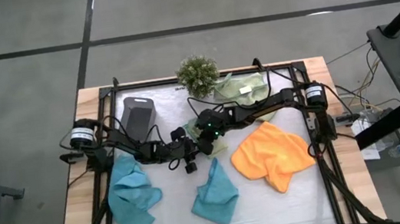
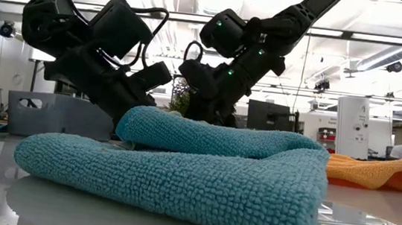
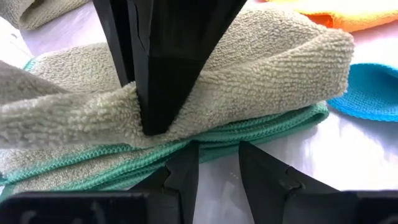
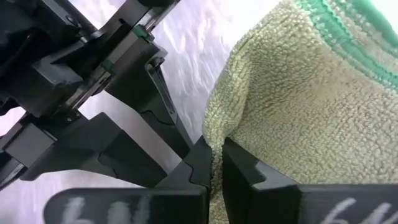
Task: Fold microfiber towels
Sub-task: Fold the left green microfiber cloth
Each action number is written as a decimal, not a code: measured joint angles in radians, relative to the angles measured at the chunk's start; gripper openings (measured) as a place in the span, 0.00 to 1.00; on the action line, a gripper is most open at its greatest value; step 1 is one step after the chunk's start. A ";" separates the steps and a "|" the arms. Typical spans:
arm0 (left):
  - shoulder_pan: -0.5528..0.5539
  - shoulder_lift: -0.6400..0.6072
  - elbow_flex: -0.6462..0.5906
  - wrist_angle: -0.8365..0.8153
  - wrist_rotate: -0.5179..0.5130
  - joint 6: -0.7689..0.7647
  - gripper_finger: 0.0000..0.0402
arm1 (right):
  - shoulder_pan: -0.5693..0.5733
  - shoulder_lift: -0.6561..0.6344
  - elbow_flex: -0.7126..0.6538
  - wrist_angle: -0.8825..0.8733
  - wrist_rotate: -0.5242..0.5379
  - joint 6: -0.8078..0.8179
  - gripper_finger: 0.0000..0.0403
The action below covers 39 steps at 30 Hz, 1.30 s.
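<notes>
near the worktop's front edge lie two teal towels [image 1: 215,195], the orange towel [image 1: 271,155] toward the right edge. at mid-worktop the right gripper [image 4: 216,163] pinches a fold of a sage-green towel [image 3: 249,87]; the left gripper [image 3: 217,171], fingers narrowly parted, sits at its hem. another green towel [image 1: 239,87] lies by the back edge.

- Teal towels: two, one [image 1: 135,192] at the table's left, one [image 1: 216,193] in the middle front.
- Sage towels: two, one [image 1: 242,87] at the back beside the plant, one [image 3: 249,81] at the centre between the grippers.
- Orange towel [image 1: 271,155]: one.
- Plant [image 1: 197,74]: one.
- Tray [image 1: 138,116]: one.
- Arms: two, each with one gripper, left [image 1: 188,160] and right [image 1: 206,144].
</notes>
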 joint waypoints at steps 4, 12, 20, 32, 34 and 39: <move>0.000 0.000 0.000 0.001 0.000 0.000 0.25 | 0.000 0.000 0.004 0.000 -0.001 -0.053 0.03; 0.001 -0.001 0.000 0.002 0.000 0.000 0.25 | 0.000 0.000 0.004 -0.003 -0.002 -0.055 0.03; 0.002 -0.002 0.001 0.006 0.000 -0.017 0.25 | 0.000 0.000 0.012 -0.003 -0.002 -0.045 0.03; 0.002 -0.002 0.001 0.005 0.000 -0.023 0.25 | 0.005 0.000 0.011 -0.004 -0.001 -0.039 0.08; 0.002 -0.002 0.001 0.005 0.000 -0.023 0.25 | 0.005 0.000 0.018 -0.004 -0.001 -0.019 0.12; 0.002 -0.002 0.001 0.005 0.000 -0.023 0.25 | 0.007 0.000 0.032 -0.004 -0.002 0.009 0.22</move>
